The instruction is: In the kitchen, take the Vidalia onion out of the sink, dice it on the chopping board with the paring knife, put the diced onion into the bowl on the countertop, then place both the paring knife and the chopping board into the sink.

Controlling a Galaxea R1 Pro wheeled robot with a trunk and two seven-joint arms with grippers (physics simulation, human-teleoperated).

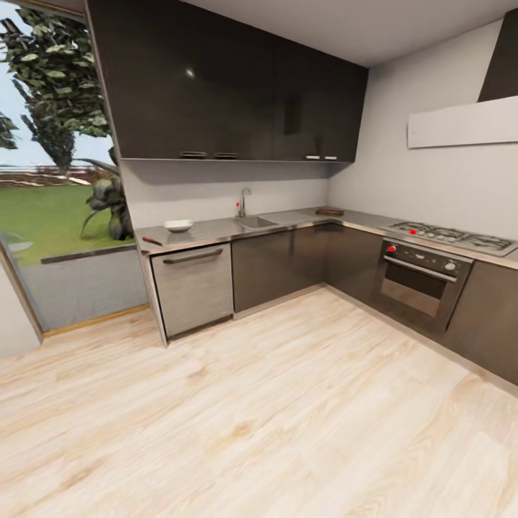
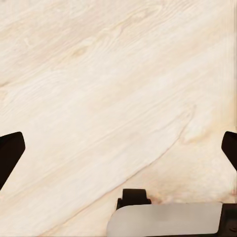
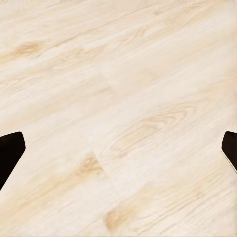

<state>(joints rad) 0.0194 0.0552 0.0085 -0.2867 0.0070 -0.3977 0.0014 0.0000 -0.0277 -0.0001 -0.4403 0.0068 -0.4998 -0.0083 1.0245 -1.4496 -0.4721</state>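
Note:
Across the room in the head view, the grey L-shaped countertop [image 1: 216, 232] carries the sink [image 1: 255, 222] with its chrome faucet [image 1: 244, 203]. A white bowl [image 1: 178, 225] sits to the left of the sink. The paring knife [image 1: 152, 241], red-handled, lies near the counter's left end. The brown chopping board [image 1: 329, 211] rests in the far corner. The Vidalia onion is hidden from here. My left gripper [image 2: 118, 153] and right gripper [image 3: 118, 153] both hang open over the wooden floor, holding nothing, with dark fingertips [image 2: 10, 153] [image 3: 10, 153] far apart.
A wide stretch of pale wood floor [image 1: 273, 403] lies between me and the cabinets. A steel dishwasher [image 1: 193, 286] stands under the counter's left end; an oven [image 1: 421, 284] and hob [image 1: 450, 235] are at the right. A glass wall [image 1: 57, 216] is at the left.

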